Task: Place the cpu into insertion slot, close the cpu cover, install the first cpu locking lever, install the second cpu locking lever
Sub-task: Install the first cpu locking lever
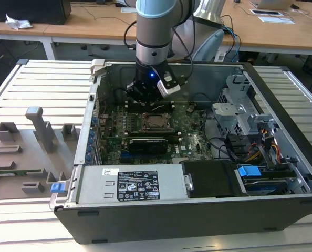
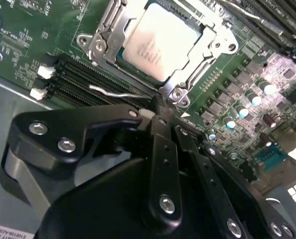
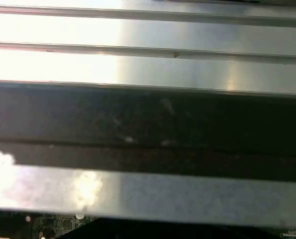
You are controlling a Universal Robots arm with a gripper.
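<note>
Second wrist view shows the cpu (image 2: 158, 42) under the cpu cover (image 2: 188, 59), pincer (image 2: 160, 119) pinched together, empty.

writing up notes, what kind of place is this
Probably a lab or workshop set up for robot computer assembly. An opened computer case lies on a slatted metal table, grey fixture blocks stand beside it, and wooden desks with papers run behind.
</note>
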